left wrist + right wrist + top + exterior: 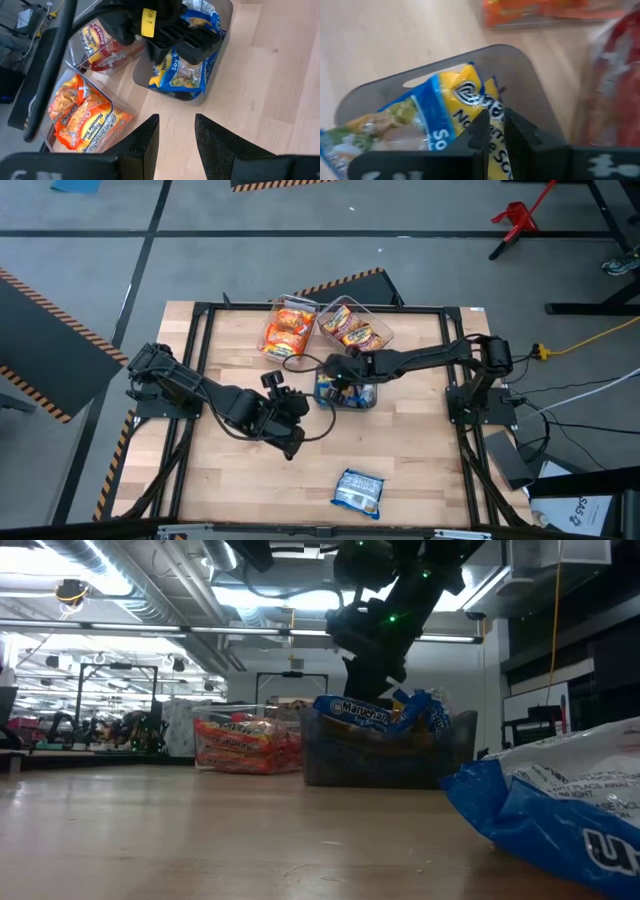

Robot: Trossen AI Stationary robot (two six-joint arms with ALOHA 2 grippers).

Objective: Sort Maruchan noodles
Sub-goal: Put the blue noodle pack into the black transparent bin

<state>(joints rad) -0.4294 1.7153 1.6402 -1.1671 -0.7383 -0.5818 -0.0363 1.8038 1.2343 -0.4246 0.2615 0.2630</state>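
The right pincer (335,367), nearly closed, is empty over the bin of blue packets (347,393) – moving away, I think. The left pincer (175,132) is hovering half open and empty; one blue packet (358,492) is lying on the bench (420,470) – next to fetch

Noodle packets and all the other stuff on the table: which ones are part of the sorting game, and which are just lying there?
Part of the job:
- crinkly blue-and-white noodle packets in the nearest clear bin
- orange-yellow packets
- red-and-white packets
- one loose blue-and-white packet on the table
- right claw, left claw

Just lying about:
- red metal stand on the floor
- yellow cable
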